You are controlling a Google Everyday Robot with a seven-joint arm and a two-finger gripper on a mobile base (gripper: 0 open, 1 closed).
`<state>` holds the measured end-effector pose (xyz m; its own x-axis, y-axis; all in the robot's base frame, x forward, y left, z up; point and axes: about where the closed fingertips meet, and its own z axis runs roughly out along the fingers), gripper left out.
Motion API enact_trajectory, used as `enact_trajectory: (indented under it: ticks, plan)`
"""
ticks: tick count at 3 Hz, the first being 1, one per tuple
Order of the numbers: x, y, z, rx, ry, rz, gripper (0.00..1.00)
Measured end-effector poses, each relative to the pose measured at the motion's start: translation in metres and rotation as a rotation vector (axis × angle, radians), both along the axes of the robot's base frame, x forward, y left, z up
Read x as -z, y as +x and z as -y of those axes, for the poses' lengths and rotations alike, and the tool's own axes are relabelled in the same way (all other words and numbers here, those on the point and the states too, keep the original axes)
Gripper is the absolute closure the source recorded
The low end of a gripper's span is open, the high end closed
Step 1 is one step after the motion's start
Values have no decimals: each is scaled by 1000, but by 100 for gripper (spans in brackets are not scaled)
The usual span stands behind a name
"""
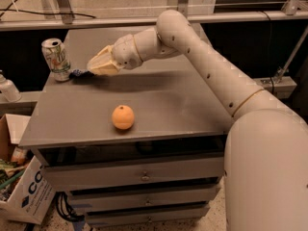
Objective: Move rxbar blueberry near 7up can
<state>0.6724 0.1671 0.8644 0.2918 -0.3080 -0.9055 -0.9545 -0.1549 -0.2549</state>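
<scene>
The 7up can (55, 58), silver-white with green and red marks, stands upright at the far left corner of the grey cabinet top (183, 109). The rxbar blueberry (78, 74), a small dark blue bar, lies just right of the can's base, close to it. My gripper (94, 67) is low over the cabinet top, right beside the bar, with its tip at the bar's right end. My arm reaches in from the right and covers the part of the bar next to the tip.
An orange (123, 117) sits near the front middle of the cabinet top. A white bottle (6, 87) stands on a lower ledge to the left. A cardboard box (26, 196) is on the floor at the left. Drawers are below the top.
</scene>
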Motion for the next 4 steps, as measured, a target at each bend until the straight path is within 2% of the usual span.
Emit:
enact_trajectory:
  ticks: [1, 2, 3, 4]
  plan:
    - [0, 0, 0, 3, -1, 0, 12]
    - [0, 0, -1, 5, -2, 1, 0]
    - [0, 2, 2, 12, -2, 3, 0]
    - [-7, 17, 25, 86, 18, 6, 0]
